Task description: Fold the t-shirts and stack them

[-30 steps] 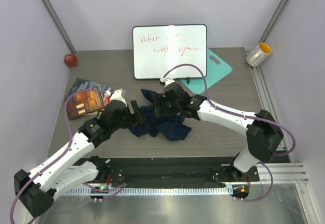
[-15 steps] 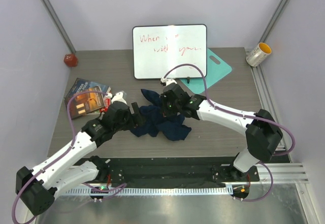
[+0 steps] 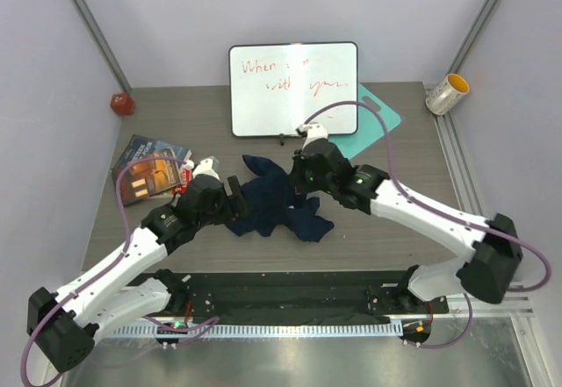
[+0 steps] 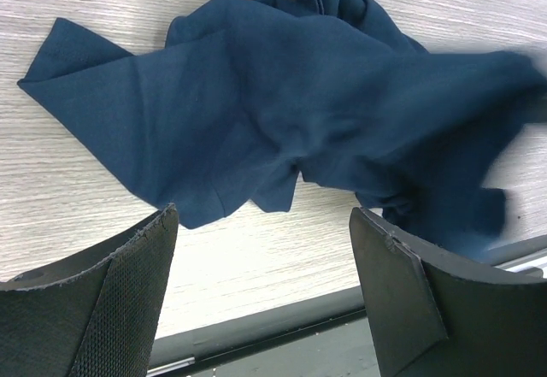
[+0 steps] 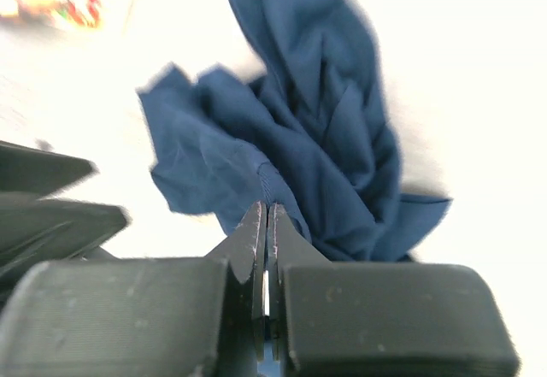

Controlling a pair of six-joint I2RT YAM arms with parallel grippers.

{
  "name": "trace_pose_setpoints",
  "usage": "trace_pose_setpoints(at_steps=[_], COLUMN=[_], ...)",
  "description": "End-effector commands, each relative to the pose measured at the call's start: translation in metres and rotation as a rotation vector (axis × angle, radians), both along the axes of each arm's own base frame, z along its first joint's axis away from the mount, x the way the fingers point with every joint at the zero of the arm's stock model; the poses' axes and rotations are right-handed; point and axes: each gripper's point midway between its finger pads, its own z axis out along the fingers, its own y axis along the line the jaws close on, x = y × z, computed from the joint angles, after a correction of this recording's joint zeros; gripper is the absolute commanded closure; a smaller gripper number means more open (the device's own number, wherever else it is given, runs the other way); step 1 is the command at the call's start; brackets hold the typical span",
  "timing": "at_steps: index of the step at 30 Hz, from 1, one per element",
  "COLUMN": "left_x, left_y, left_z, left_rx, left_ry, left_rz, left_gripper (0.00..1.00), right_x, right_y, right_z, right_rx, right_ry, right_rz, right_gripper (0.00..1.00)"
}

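Lying crumpled at the centre of the top view, the shirts (image 3: 279,211) are forming one navy heap on the table (image 3: 202,132); how many garments are making it up I cannot tell. The right gripper (image 3: 302,197) is reaching in from the upper right of the heap. In the right wrist view its fingers (image 5: 252,240) are pressing flat together, with no gap showing, and are pinching a raised fold of the cloth at their tips. The rest of the shirts (image 5: 316,138) are spreading away from that pinch toward the top of the frame, blurred at the edges.

The left gripper (image 3: 235,192) is hovering at the left edge of the heap. In the left wrist view its fingers (image 4: 128,291) are standing wide apart at the bottom of the frame, gripping nothing, and bare wood grain is showing between them. The shirts (image 4: 282,112) are filling the upper half of that frame, with one flat corner pointing to the left edge and a blurred bunch at the right.

Behind the heap, a whiteboard (image 3: 294,89) with red writing is standing at the top centre, and a teal board (image 3: 379,122) is peeking out at its lower right. A book (image 3: 151,169) is lying at the left, just beside the left arm, and a small red thing (image 3: 121,103) is sitting in the upper left corner. A cup (image 3: 446,94) is lying at the upper right, off the wood.
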Motion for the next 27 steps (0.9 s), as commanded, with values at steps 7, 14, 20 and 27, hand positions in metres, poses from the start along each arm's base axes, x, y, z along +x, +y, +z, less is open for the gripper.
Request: trace_pose_setpoints(at_steps=[7, 14, 20, 27], left_x=[0.009, 0.009, 0.012, 0.013], left_y=[-0.007, -0.008, 0.007, 0.005], left_z=[0.007, 0.006, -0.004, -0.018], left_rx=[-0.035, -0.037, 0.017, 0.042], left_ry=[-0.024, -0.018, 0.011, 0.058], left_rz=[0.007, 0.013, 0.092, 0.101], left_gripper=[0.19, 0.19, 0.17, 0.17], right_x=[0.003, -0.016, -0.022, -0.027], right_y=[-0.085, -0.12, -0.14, -0.171], right_z=[0.152, 0.202, 0.203, 0.217], right_rx=[0.086, 0.103, 0.075, 0.072], right_ry=[-0.364, -0.457, -0.467, -0.526], right_rz=[-0.245, -0.265, -0.304, -0.405], right_gripper=[0.99, 0.99, 0.99, 0.99])
